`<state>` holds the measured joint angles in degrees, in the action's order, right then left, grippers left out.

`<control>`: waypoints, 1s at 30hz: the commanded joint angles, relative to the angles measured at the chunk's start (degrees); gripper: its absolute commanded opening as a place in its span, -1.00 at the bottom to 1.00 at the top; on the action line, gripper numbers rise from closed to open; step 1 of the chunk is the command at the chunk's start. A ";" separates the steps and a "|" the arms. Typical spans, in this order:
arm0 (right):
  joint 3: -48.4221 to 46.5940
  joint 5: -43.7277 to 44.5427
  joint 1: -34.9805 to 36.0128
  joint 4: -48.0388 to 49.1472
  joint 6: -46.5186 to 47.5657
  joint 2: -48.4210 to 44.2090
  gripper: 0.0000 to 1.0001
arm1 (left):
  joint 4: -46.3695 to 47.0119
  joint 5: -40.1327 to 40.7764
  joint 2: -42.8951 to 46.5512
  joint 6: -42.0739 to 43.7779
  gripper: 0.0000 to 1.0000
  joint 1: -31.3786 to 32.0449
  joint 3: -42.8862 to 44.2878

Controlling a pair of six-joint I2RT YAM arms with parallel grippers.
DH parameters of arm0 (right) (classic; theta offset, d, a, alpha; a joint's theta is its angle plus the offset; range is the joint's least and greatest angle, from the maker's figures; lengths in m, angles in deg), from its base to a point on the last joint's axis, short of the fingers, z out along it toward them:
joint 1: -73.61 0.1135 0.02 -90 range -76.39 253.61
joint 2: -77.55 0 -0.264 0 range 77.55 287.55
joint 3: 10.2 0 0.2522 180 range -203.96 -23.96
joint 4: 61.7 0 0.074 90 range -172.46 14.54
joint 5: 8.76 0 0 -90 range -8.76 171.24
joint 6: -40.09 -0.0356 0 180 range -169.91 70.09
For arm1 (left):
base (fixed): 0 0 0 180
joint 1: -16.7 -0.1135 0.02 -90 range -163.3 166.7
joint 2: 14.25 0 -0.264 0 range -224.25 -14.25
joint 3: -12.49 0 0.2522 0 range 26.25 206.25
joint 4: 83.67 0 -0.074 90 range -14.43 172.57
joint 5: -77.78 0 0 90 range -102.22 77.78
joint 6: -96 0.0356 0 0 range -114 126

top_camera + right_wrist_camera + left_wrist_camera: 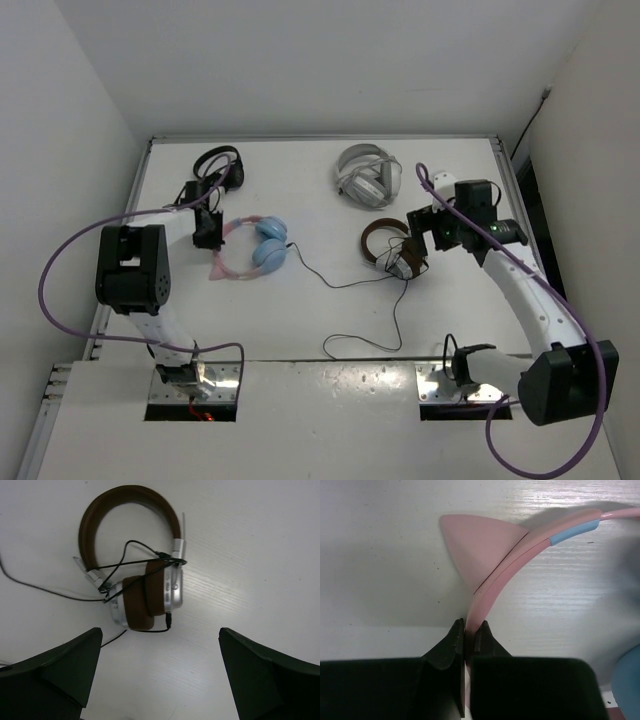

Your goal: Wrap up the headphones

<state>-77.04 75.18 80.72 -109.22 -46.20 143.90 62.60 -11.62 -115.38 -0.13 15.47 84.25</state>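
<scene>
Clamping the left gripper (469,630) shut on the pink headband (520,555) of the headphones (256,250), lying left of the brown pair (150,596), and holding the right gripper (159,635) wide open and empty above that brown pair, probably risking the long black cable (350,284) snagging there if pulled.

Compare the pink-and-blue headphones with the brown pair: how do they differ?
Colour: the pink-banded headphones with light-blue cups against the brown headphones with silver cup shells.
Hold: the pink pair's band is pinched in the shut left hand; the brown pair lies free below the open right hand.
Band: the pink one carries a triangular ear, the brown one is plain.
Both are over-ear, lying on the white table.
</scene>
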 commanded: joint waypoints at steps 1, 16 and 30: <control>-1.76 -1.66 4.47 -1.83 0.95 -0.17 1.00 | -1.30 -0.86 -1.63 0.94 -1.00 -1.22 -3.51; -1.15 -17.73 15.27 -0.43 11.85 -1.13 0.60 | -22.92 -28.11 14.64 3.32 -1.00 -15.55 24.09; 2.63 -29.78 26.99 1.58 2.20 6.24 0.17 | -22.40 -38.30 16.75 -5.64 -1.00 -21.27 28.48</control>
<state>-74.98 50.76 105.97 -110.95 -39.28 148.68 38.18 -43.84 -99.29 -0.61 -4.42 108.34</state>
